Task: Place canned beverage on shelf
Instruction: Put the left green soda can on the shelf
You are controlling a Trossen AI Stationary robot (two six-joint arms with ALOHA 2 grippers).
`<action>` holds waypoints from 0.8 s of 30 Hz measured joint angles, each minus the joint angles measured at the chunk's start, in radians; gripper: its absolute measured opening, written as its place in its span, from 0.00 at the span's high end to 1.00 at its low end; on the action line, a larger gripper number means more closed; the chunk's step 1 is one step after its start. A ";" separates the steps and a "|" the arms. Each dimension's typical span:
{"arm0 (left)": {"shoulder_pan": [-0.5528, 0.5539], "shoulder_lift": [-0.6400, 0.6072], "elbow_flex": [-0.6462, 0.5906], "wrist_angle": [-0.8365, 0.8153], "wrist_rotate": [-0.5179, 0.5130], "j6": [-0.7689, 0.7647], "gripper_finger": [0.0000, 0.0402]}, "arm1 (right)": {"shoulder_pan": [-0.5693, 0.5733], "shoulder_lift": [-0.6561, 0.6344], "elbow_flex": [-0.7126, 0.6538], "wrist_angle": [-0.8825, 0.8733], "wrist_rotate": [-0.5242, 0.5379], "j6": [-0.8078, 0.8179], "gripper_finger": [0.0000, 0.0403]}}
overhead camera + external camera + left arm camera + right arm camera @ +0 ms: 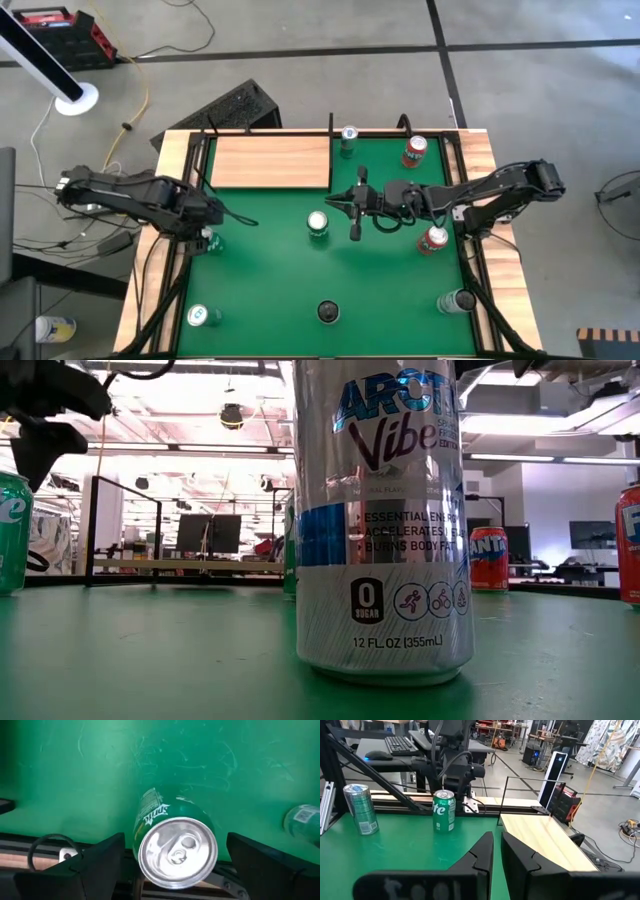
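Note:
A green Sprite can [176, 845] stands upright on the green mat [270, 270] near its left edge. My left gripper [208, 230] hangs over it, pointing down and open, with one finger [95, 865] on either side of the can's silver top and clear of it. The right wrist view shows the same can [444, 810] under that gripper. The shelf [270, 160], a pale wooden panel, lies at the mat's far left corner. My right gripper [353, 207] is shut with nothing in it, held level above the mat's middle and pointing toward the left arm.
Other cans stand about the mat: a green one [318, 224] in the middle, red ones [415, 150] [432, 240] at the right, a silver-topped one [348, 135] at the far edge, and several near the front [328, 312]. A tall silver can [385, 520] fills the low view.

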 joint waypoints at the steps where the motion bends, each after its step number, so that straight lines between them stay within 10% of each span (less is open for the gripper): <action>1: 0.000 0.001 -0.006 0.006 0.001 0.000 0.17 | 0.000 0.000 0.000 -0.002 0.000 0.000 0.84; 24: -0.034 0.048 -0.095 0.074 0.007 0.018 0.18 | -0.040 -0.039 0.000 -0.069 -0.053 0.000 0.84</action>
